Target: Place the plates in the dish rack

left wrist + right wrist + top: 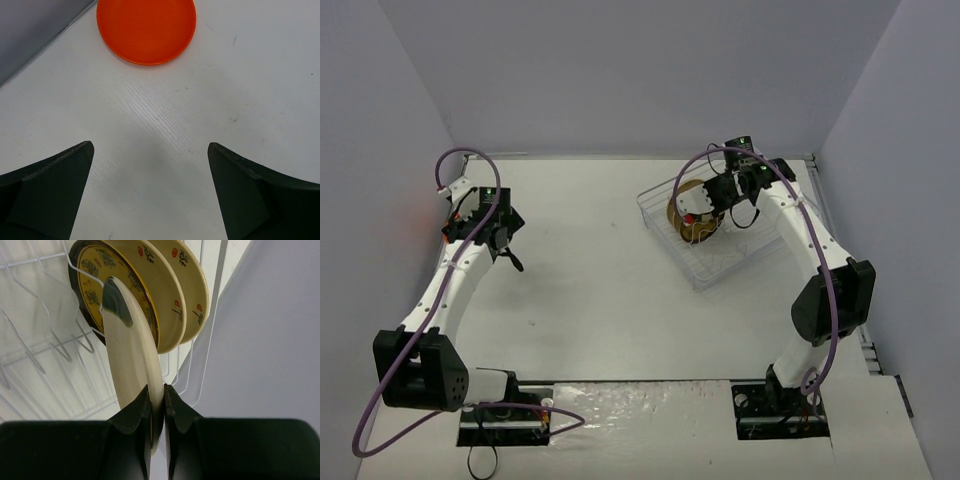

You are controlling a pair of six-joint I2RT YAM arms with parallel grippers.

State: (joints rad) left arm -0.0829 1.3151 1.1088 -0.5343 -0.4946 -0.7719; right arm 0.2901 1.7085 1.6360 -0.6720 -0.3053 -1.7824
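The right gripper (pixel 156 390) pinches a pale plate (pixel 131 350) by its rim, edge-on inside the dish rack (pixel 35 357) beside the standing plates (pixel 167 295). It looks rigid, glossy and breakable. Well outside the rack, the left gripper (pixel 150 145) gapes empty near the orange plate (pixel 146 27).

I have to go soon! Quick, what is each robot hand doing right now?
Left gripper: open, holding nothing.
Right gripper: shut on a cream plate.
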